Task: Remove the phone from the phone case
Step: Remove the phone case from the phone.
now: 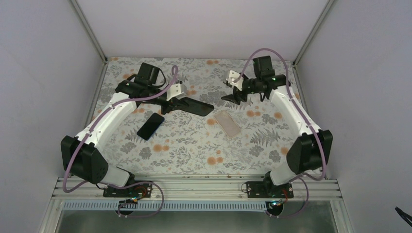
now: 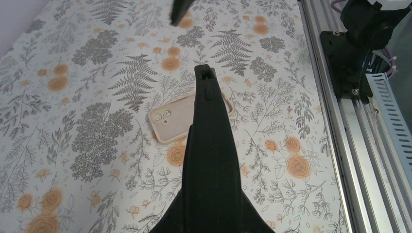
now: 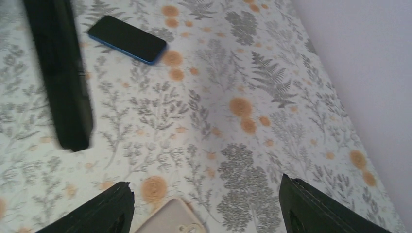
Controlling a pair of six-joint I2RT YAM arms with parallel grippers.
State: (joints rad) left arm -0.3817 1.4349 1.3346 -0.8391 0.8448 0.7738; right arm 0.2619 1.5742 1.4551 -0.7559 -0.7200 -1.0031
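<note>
My left gripper (image 1: 180,103) is shut on the black phone (image 1: 199,107) case and holds it in the air, pointing right. In the left wrist view the black case runs up the middle, edge-on, from my shut gripper (image 2: 212,216). A pale phone case (image 1: 228,122) lies empty on the flowered table, just right of the black case's tip; it also shows in the left wrist view (image 2: 167,121) and the right wrist view (image 3: 172,219). My right gripper (image 1: 234,95) is open and empty above the pale case's far end, its fingers (image 3: 99,213) wide apart. The held case shows blurred in the right wrist view (image 3: 60,73).
A bare black phone (image 1: 150,126) lies flat on the table under my left forearm; it also shows in the right wrist view (image 3: 127,39). The aluminium rail (image 1: 194,187) runs along the near edge. White walls close in the back and both sides.
</note>
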